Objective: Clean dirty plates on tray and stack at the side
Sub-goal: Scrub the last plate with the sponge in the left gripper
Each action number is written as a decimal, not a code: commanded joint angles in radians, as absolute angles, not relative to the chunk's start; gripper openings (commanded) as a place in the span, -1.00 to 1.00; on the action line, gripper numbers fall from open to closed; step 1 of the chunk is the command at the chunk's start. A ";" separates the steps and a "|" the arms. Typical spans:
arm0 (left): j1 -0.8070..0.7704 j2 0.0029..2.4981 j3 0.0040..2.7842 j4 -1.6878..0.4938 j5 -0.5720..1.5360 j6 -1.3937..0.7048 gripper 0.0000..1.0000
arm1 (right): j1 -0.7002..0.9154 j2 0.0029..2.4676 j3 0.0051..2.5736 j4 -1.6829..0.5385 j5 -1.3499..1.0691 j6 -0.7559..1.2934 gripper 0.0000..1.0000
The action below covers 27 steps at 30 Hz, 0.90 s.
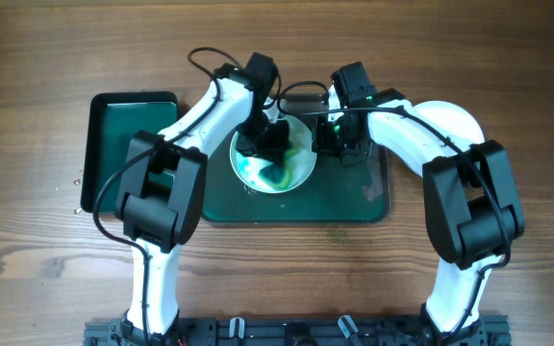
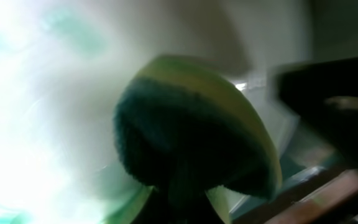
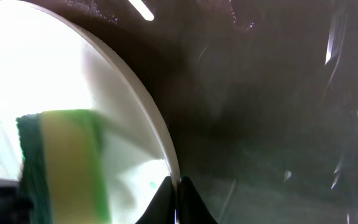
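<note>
Between the right gripper's (image 3: 176, 198) fingertips: the rim of one white plate (image 1: 301, 159), clamped at its edge. The gripper sits at the plate's right side.

Under the left gripper (image 1: 265, 142): a yellow-and-green sponge (image 2: 191, 137), clenched in that gripper and lying against the plate's face. The wrist view is blurred.

Just beside the left gripper, on the plate: a teal-green smear (image 1: 277, 176).

Beneath both grippers: the large dark-green tray (image 1: 354, 204), carrying the plate and resting on the wooden table (image 1: 46, 269).

Left of the left gripper, apart: a smaller green tray (image 1: 128, 135).

Right of the right gripper, off the tray: a white round shape (image 1: 450, 113), mostly hidden by the right arm; identity unclear.
</note>
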State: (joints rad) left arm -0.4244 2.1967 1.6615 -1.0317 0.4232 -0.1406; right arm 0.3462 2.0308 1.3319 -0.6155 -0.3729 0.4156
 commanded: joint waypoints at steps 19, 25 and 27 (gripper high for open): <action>-0.427 2.197 1.658 -0.937 -0.409 -0.435 -0.92 | 0.346 2.006 1.331 -0.612 -0.371 0.421 -0.91; -0.427 2.197 1.673 -1.005 -0.396 -0.487 -0.92 | 0.346 2.006 1.331 -0.612 -0.371 0.421 -0.91; -0.427 2.197 1.701 -1.041 -0.340 -0.487 -0.92 | 0.346 2.006 1.331 -0.612 -0.371 0.421 -0.91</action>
